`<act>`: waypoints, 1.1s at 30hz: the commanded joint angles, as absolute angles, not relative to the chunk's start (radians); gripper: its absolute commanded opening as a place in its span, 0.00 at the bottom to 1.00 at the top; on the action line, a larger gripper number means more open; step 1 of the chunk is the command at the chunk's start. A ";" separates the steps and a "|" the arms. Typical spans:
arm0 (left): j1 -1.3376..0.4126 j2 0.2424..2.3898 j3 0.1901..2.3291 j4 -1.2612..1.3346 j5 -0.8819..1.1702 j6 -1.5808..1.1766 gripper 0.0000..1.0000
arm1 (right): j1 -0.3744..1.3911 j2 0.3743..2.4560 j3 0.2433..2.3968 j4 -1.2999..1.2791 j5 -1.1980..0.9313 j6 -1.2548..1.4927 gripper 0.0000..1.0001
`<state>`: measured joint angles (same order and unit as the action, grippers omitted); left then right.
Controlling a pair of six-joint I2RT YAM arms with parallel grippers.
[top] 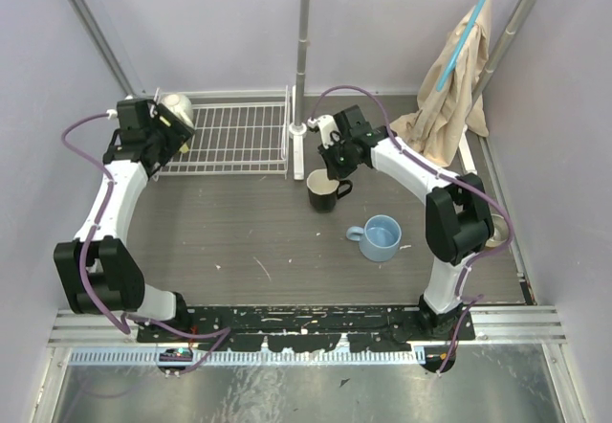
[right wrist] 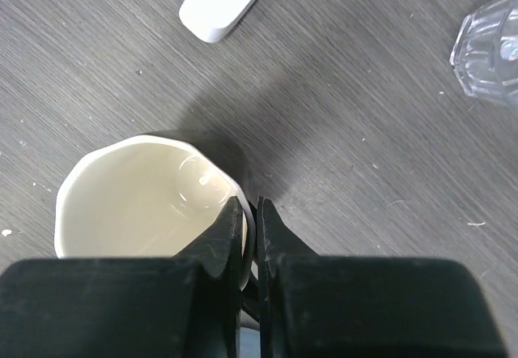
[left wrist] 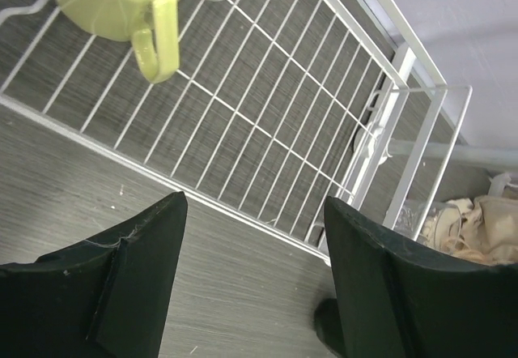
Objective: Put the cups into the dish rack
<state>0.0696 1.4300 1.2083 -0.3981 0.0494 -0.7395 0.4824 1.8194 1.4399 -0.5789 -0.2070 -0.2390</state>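
Dark wood-grain counter [top: 239, 241], lilac walls [top: 191, 21]; dish rack [top: 229, 136] back left, light blue mug [top: 380, 236] out front. The left wrist view shows the yellow mug [left wrist: 105, 2] in the rack, left pincer [left wrist: 255, 236] spread wide. The right wrist view shows the clear glass [right wrist: 490, 46], right pincer [right wrist: 249, 212] nipping the rim of the black mug [right wrist: 146, 196].

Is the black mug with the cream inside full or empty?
Empty. The right wrist view looks into the black mug with cream inside; only its bare cream bottom shows.
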 commanded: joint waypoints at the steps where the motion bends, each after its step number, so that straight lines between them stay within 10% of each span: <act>1: 0.071 1.455 1.253 -0.362 0.152 -0.707 0.75 | 0.469 1.820 1.522 -0.622 -0.267 -0.137 0.01; 16: 0.028 1.339 1.156 -0.236 0.555 -0.715 0.77 | 0.286 1.671 1.436 -0.448 -0.591 0.292 0.01; 33: -0.141 1.220 0.897 0.345 0.842 -0.769 0.79 | 0.166 1.494 1.024 0.702 -0.809 1.491 0.01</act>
<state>-0.0734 1.2266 0.9424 0.1848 0.7708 -0.7383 0.1680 1.5234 1.0489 0.2203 -0.7494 1.0695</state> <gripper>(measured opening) 0.792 0.104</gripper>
